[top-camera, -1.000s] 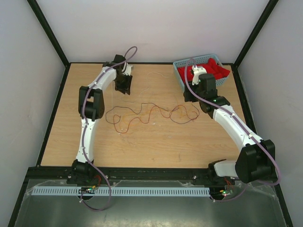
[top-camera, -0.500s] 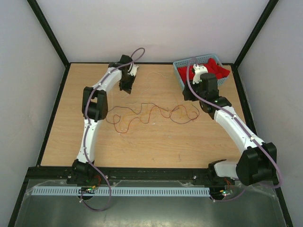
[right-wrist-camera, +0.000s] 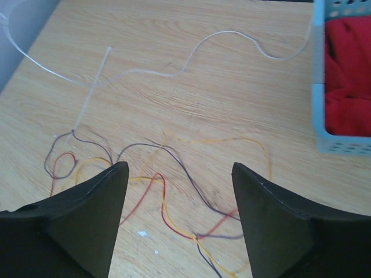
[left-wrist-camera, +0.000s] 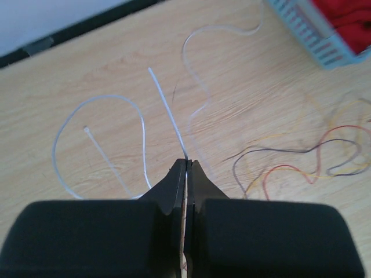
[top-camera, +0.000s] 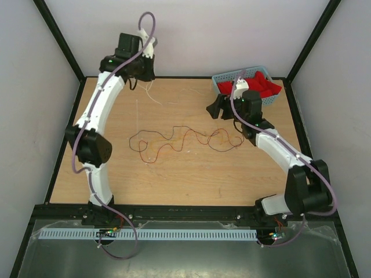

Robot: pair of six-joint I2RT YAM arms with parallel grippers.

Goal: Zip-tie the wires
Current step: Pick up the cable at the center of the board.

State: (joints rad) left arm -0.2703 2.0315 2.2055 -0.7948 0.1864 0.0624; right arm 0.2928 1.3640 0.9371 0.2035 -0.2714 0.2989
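One zip tie (left-wrist-camera: 167, 110) pinched in left end effector (left-wrist-camera: 186, 165); right end effector (right-wrist-camera: 179, 168) wide over wires (right-wrist-camera: 139, 145), basket (right-wrist-camera: 320, 87) beside

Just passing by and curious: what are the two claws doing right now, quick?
Left gripper: closed, pinching a white zip tie.
Right gripper: open, holding nothing.

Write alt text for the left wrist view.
The left gripper is shut on a thin white zip tie that sticks out ahead over the wooden table. Other loose ties lie curled beyond, the thin wires at right, a blue basket top right.
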